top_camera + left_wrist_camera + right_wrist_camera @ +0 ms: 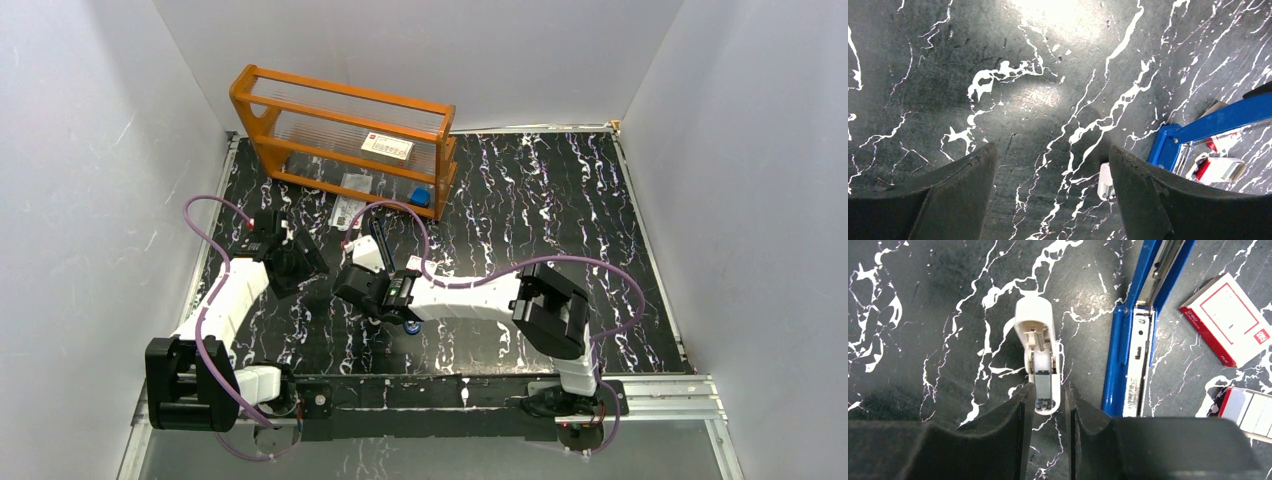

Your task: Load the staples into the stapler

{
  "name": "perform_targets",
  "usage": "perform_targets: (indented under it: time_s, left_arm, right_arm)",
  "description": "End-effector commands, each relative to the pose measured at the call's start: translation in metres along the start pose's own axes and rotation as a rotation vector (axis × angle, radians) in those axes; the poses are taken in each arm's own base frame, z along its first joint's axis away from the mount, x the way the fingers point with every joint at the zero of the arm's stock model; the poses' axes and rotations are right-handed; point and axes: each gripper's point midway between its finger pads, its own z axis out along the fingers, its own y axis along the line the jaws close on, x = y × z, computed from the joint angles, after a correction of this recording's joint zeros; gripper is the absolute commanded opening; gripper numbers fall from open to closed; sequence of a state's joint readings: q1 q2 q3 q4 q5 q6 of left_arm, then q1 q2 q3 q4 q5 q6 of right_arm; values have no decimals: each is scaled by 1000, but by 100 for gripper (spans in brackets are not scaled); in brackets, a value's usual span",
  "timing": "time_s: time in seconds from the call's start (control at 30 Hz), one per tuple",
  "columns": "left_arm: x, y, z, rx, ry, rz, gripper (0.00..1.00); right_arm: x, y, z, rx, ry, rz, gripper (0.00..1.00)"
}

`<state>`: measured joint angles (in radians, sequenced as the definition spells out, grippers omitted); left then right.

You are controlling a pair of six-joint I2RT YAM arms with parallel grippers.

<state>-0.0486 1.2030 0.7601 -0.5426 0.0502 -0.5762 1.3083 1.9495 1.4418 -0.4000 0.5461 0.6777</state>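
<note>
The right wrist view alone gives the close detail. The right tool [1049, 390] is opening at the near end of a small white plastic piece [1035, 325], one finger on each side. The piece lies flat on the desk [923, 315], its rounded end pointing away from the tool.

Just beside it to the right lies the blue stapler [1135, 350], opened out with its bare metal channel facing up. Its long axis runs away from the camera and leans a little to the right, roughly parallel with the white piece.

The staples [1250, 412] sit in their pale tray at the lower right edge of this view. They are apart from the stapler, and the frame cuts them off, so their full length does not show. A red-and-white box [1228, 317] lies beyond them.

The left wrist view shows the left tool [1052, 152] released, fingers spread wide over bare desk. The stapler's blue arm is only at its right edge.

Only the top view takes in both arms at once, the left one near the desk's left side. It also shows an orange rack [340, 130] at the back left, holding a white card [387, 147]
</note>
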Motion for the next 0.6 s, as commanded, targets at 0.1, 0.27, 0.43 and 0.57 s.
perform_targets:
  time_s: [0.1, 0.27, 0.43, 0.57]
  left_arm:
    - [5, -10, -1, 71, 23, 8, 78]
    - [6, -11, 0, 74, 31, 13, 78]
    - [6, -10, 0, 74, 30, 14, 78]
    - [6, -10, 0, 74, 29, 14, 78]
  right_arm:
    - [-17, -2, 12, -1, -14, 49, 38]
    - [-13, 1, 21, 3, 9, 26, 40]
    - [-14, 4, 23, -9, 7, 23, 40]
    - [-15, 4, 22, -9, 2, 23, 40]
